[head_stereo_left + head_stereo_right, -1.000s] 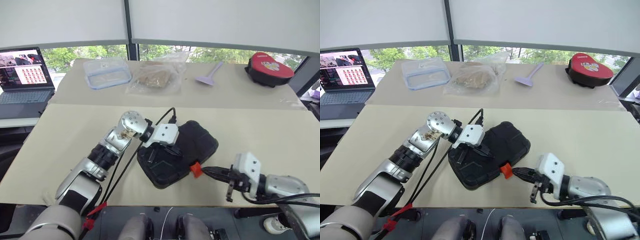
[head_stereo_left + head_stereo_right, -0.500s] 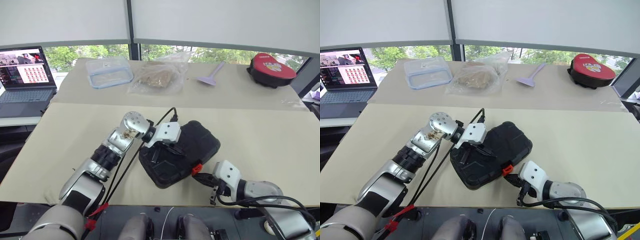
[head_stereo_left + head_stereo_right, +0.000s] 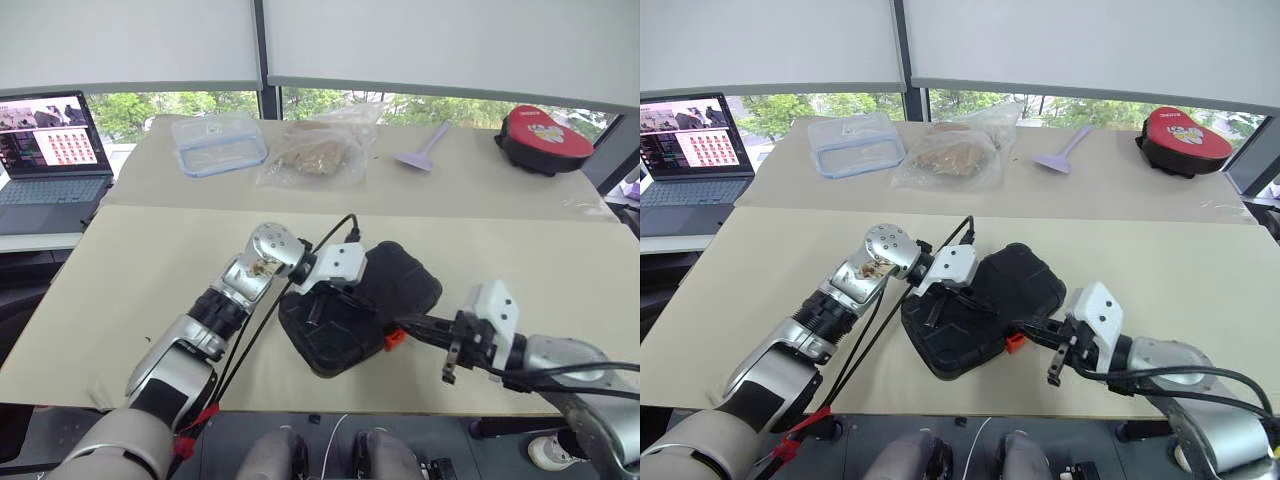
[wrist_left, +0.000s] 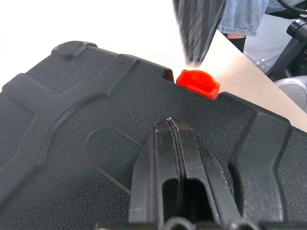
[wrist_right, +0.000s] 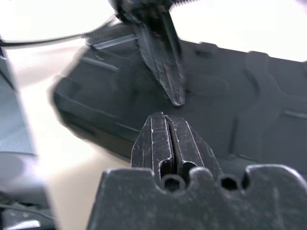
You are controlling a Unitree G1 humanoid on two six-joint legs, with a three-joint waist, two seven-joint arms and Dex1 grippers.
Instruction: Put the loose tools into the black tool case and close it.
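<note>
While my two arms reached in over the beige table (image 3: 150, 260), the black tool case (image 3: 400, 285) lay shut on it near the front edge, between them. My left arm stretched forward and bent inward at the wrist, its gripper (image 3: 318, 306) angled down with fingers pressed together, empty, tips resting on the case lid. My right gripper (image 3: 410, 325), also closed and holding nothing, pointed leftward at the orange latch (image 3: 394, 340), just beside it.

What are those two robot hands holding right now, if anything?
Nothing. Both sets of jaws are shut empty: the left gripper presses on the black tool case's lid, the right gripper hovers by the orange latch.
</note>
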